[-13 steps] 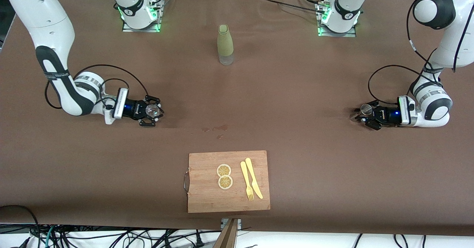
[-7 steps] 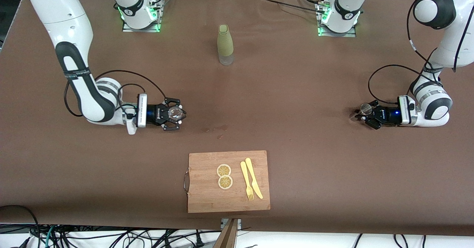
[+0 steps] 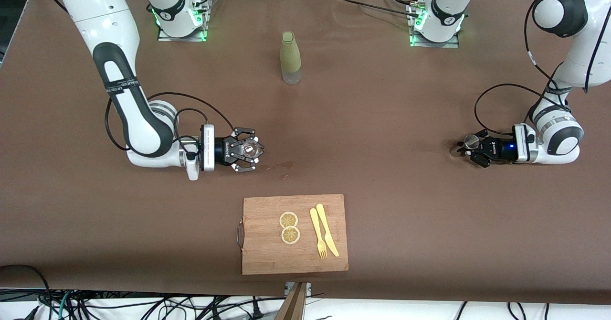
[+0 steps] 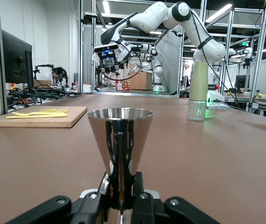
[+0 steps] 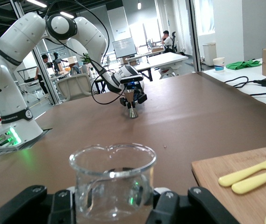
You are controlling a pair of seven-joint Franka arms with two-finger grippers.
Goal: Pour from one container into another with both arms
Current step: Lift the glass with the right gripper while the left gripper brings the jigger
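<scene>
The right tool (image 3: 249, 150) is gripping the glass cup (image 3: 248, 149) upright over the counter (image 3: 363, 119) (just off the cutting board (image 3: 294, 234)). The left tool (image 3: 465, 149) is clamping the steel measuring cup (image 4: 119, 148) at its waist, low over the counter's end.

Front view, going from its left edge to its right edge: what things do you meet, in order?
Right hand holding the glass cup → lemon slices and olive-green bottle, about level → fork → knife → steel measuring cup, held at its waist by the left hand.
</scene>
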